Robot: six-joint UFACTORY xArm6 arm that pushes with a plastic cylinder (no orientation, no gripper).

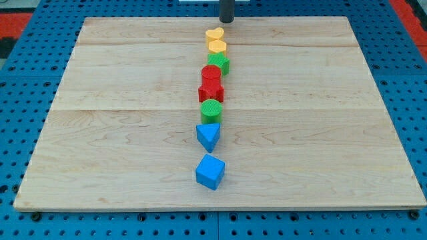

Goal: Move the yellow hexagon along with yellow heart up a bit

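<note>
Light, stiff, slidy hexagon [217,47] touching heart [215,33] near desk [120,133] top edge; best pushed from below. No pincer; my tip [227,21] just above heart.

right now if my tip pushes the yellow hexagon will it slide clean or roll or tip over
Probably slides rather than rolls: the yellow hexagon looks squat and flat-based on the smooth wooden board. It seems to touch the yellow heart and green block, so neighbours would likely shift too. My tip sits just above the heart, at the view's top.
</note>
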